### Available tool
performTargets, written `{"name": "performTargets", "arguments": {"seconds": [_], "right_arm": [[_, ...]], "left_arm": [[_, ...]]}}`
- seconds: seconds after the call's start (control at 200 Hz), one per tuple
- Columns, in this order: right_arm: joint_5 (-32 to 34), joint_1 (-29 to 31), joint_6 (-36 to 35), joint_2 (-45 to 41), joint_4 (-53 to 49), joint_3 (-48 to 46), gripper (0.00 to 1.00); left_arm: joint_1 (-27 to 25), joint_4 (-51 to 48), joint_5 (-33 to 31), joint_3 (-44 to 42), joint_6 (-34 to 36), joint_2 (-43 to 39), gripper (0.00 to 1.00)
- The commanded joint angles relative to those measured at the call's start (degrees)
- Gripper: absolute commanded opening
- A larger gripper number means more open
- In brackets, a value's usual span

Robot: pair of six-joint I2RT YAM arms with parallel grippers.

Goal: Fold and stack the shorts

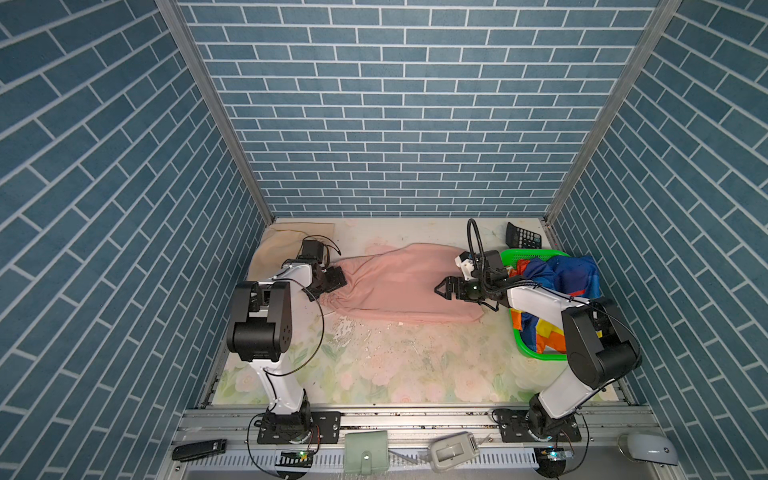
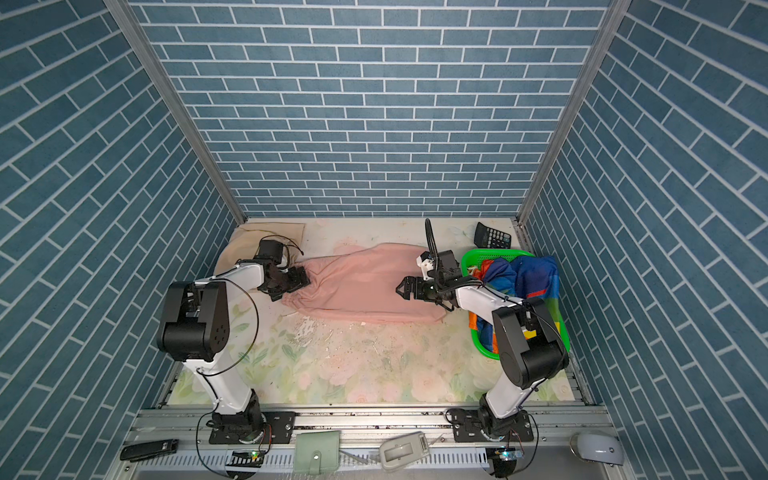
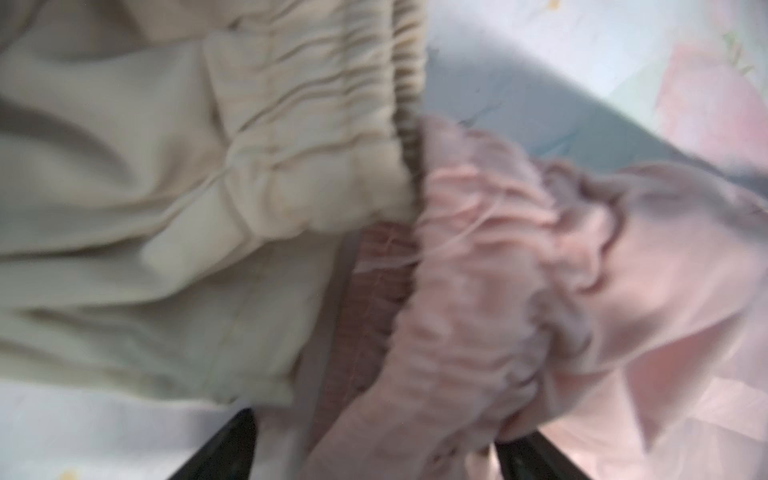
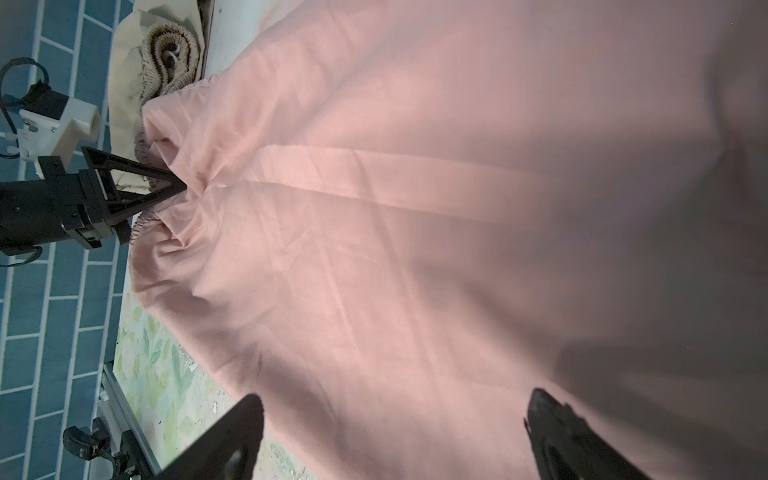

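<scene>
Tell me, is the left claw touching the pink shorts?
Touching. The right wrist view shows a fingertip of the left gripper pressed into the gathered waistband of the pink shorts, puckering it.

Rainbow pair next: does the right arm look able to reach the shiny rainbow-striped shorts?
Likely yes: the rainbow-striped shorts lie uncovered in the green plastic basket beside it; the right claw is open.

no legible txt, labels, nos.
</scene>
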Motion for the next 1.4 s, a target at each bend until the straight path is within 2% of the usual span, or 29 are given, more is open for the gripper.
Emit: {"name": "performTargets", "arguments": {"seconds": [0.0,0.415,0.505,0.58,0.775,0.895,1.11,1.395], "right_arm": [[-0.8,-0.7,-2.0,-1.1,0.4,-1.1,0.99],[-1.9,-2.7,-0.7,-1.1,2.1,-2.2,0.99],[-1.7,-2.9,-0.7,-1.6,2.0,-2.5,0.98],[-1.5,-2.9,-0.6,-1.9,1.8,-2.7,0.99],[-2.1,-0.9,1.3,-3.7,2.8,-3.5,0.99],[-2.0,5.0,2.9,-3.1,5.6,-3.6,0.99],[-4.3,13.7,11.4,0.6,19.6,-5.5,0.99],[-2.8,23.3,12.7,8.3,22.8,-2.3,0.99]], "left_arm": [[-1.6,-2.1,3.2,-1.2,0.5,3.7,0.76],[-4.7,-2.9,4.9,-1.9,2.8,5.9,0.13],[-5.6,-3.9,3.5,-1.3,3.1,5.1,0.10],[-5.9,-4.8,2.7,-0.8,3.3,4.3,0.00],[-6.6,-7.6,2.1,1.5,3.4,-0.6,0.00],[-7.8,-10.3,1.6,5.0,4.0,-2.7,0.00],[-8.8,-13.3,1.2,9.1,4.5,-4.7,0.00],[-9.1,-13.3,1.2,9.0,4.5,-6.1,0.00]]}}
